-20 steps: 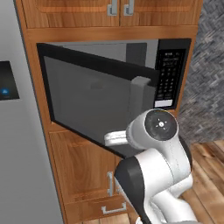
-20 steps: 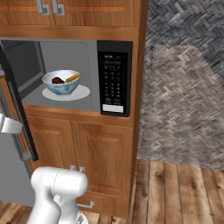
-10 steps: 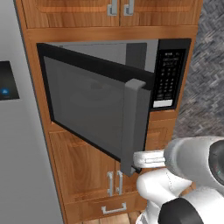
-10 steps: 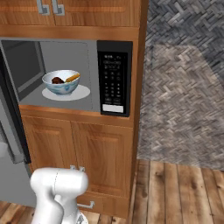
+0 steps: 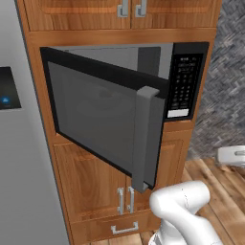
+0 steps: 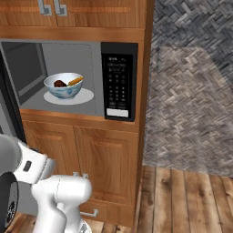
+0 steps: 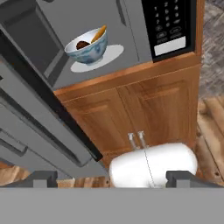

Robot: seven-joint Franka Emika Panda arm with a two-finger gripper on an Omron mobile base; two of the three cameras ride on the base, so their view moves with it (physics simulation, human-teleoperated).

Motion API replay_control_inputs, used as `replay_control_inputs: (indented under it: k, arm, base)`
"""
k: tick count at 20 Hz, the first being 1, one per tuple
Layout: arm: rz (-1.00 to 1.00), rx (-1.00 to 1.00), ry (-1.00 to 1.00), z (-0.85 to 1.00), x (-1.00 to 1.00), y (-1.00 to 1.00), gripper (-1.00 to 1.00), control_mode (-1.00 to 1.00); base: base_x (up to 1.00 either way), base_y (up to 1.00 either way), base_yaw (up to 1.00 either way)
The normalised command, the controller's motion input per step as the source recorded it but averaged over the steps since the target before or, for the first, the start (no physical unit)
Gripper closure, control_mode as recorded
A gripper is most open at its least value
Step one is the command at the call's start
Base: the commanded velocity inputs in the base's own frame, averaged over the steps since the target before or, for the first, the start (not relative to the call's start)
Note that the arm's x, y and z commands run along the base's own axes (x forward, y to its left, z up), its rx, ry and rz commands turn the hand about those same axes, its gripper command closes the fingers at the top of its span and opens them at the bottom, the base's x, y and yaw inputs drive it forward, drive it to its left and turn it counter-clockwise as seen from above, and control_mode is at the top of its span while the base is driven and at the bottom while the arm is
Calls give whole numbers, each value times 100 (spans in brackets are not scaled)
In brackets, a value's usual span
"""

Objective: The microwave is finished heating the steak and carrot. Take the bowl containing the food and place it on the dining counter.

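Hand view: the pincer is released, grasping nothing, below the microwave, whose door stands open for access. Inside the microwave, the bowl with steak and carrot sits on its plate.

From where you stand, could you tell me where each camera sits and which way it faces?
Left base view: behind the arm's left, facing the microwave, whose open door screens the inside; white arm at lower right.
Right base view: behind the right, looking into the microwave at the bowl; arm at lower left.
Hand view: tilted, looking down at the bowl, the gripper open below.
The right base and hand views share bowl, plate and keypad.
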Motion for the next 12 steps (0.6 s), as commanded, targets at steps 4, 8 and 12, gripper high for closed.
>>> replay_control_inputs:
  k: [4,8,12]
  arm:
    - [35,39,1,-1,100,-65,-100,-100]
    - [29,41,0,-6,100,-7,-100,-100]
    - [18,35,0,-16,100,77,-100,-100]
  base:
    - [0,0,0]
    - [0,0,0]
    - [0,0,0]
